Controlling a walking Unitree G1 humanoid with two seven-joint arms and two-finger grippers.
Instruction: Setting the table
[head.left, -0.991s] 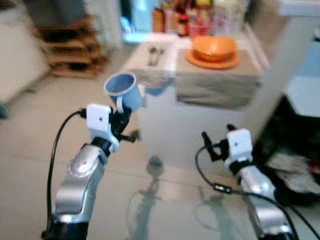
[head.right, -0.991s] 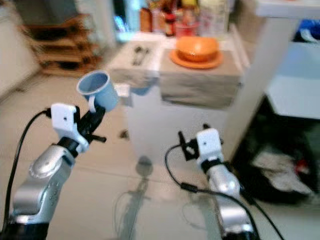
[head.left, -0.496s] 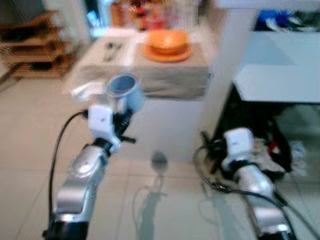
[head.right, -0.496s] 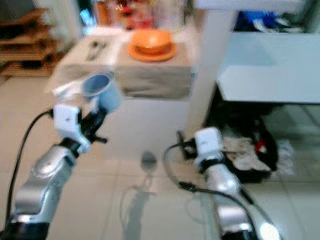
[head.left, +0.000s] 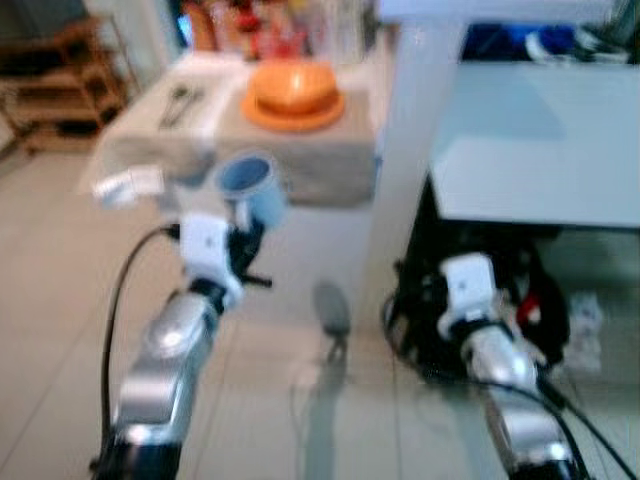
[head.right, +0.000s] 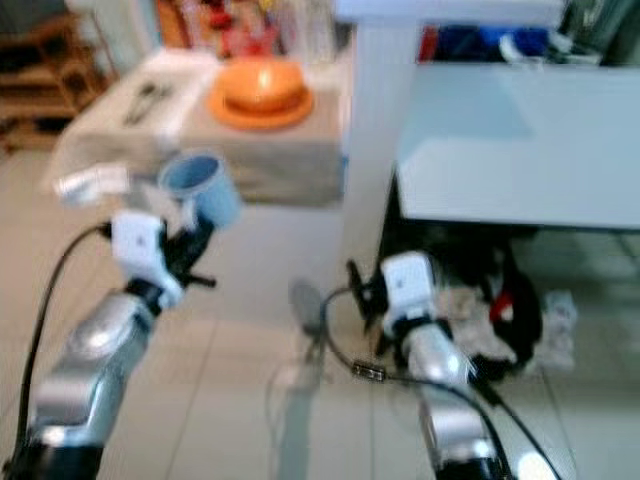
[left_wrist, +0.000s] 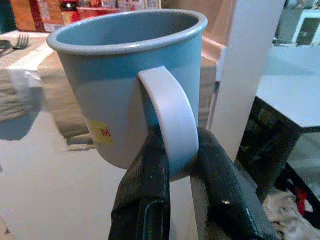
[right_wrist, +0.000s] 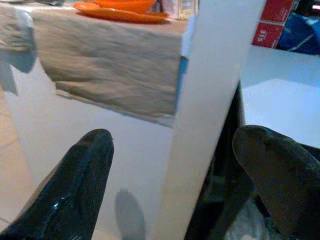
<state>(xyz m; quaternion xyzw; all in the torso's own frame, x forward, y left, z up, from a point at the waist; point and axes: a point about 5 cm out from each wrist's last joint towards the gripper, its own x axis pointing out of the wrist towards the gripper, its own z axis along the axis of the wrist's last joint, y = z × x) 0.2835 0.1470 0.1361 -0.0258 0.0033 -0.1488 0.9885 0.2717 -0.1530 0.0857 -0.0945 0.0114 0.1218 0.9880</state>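
Observation:
My left gripper (head.left: 243, 243) is shut on the handle of a light blue mug (head.left: 251, 186), held upright in front of the table. In the left wrist view both black fingers (left_wrist: 145, 200) pinch the mug's handle (left_wrist: 170, 115). On the cloth-covered table (head.left: 300, 160) sits an orange bowl (head.left: 292, 86) on an orange plate (head.left: 293, 112), with cutlery (head.left: 176, 98) on a beige placemat to its left. My right gripper (head.right: 365, 290) is held at about table-top height, open and empty, with its fingers (right_wrist: 80, 185) spread wide.
A white pillar (head.left: 405, 130) rises right of the table, with a pale blue tabletop (head.left: 530, 140) beyond it and dark clutter (head.left: 530, 300) beneath. Bottles and jars (head.left: 260, 20) stand at the table's back. A wooden shelf (head.left: 60, 80) is far left.
The camera has swung right, so the table slid left and the blue tabletop came into view. My left gripper still holds the mug the same way.

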